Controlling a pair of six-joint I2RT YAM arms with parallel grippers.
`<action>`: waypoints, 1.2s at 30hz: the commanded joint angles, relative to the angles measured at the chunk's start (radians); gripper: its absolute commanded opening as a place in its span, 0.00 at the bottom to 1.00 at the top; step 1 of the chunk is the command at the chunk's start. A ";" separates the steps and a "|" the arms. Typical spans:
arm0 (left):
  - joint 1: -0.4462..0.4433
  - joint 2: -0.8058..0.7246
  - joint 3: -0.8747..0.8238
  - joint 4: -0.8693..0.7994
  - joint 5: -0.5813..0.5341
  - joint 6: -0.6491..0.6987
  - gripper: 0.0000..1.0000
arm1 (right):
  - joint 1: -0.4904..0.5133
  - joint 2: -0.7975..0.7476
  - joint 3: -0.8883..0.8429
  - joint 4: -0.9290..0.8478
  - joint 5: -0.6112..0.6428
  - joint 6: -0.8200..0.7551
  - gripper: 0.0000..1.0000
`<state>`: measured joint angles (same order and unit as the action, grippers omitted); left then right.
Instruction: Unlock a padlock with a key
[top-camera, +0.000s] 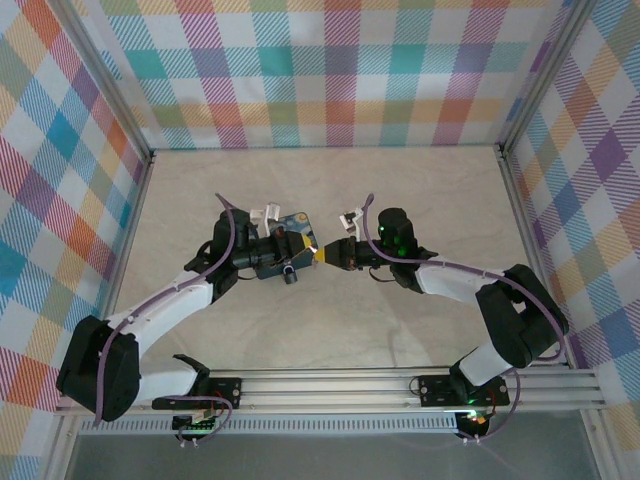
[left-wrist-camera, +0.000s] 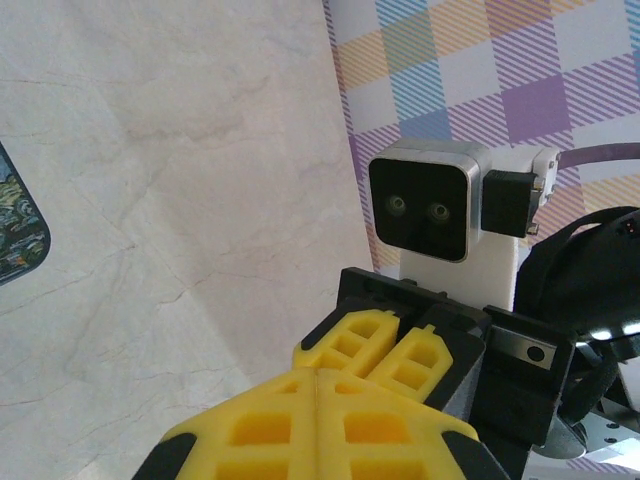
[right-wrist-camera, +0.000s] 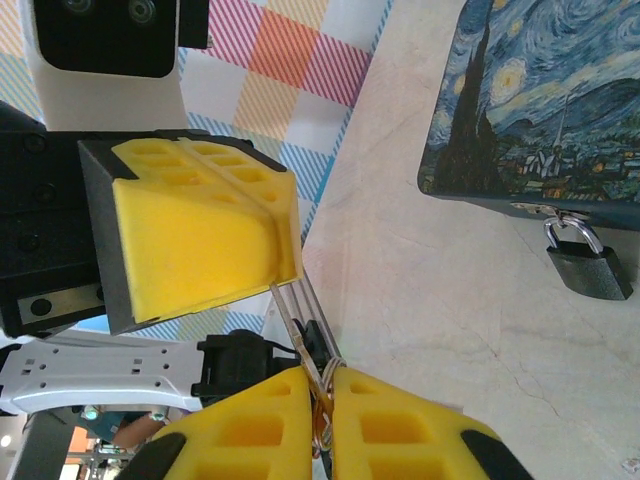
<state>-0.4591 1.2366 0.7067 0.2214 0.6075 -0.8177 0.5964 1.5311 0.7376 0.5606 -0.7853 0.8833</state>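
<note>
Key (right-wrist-camera: 290, 315), thin ridged metal, clamped in yellow right claw (right-wrist-camera: 325, 378); left claw (left-wrist-camera: 318, 385) together.

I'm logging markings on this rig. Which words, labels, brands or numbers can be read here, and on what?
None can be read.
The case carries only a starry-night painting, no lettering.
The padlock hanging from it has a plain dark face; any marking is too small to tell.
The key in the right gripper shows no legible stamp.
</note>
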 joint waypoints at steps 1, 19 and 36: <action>0.009 -0.025 -0.024 0.026 -0.005 -0.008 0.00 | 0.006 -0.019 -0.022 0.050 0.003 -0.011 0.05; -0.038 -0.092 0.013 -0.468 -0.511 -0.012 0.80 | -0.035 -0.132 -0.053 -0.285 0.127 -0.256 0.00; -0.358 0.292 0.121 -0.542 -1.104 -0.179 0.74 | -0.109 -0.147 -0.178 -0.257 0.127 -0.267 0.00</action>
<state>-0.8047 1.4899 0.8093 -0.3325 -0.3920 -0.9638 0.4847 1.4231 0.5762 0.2428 -0.6468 0.6132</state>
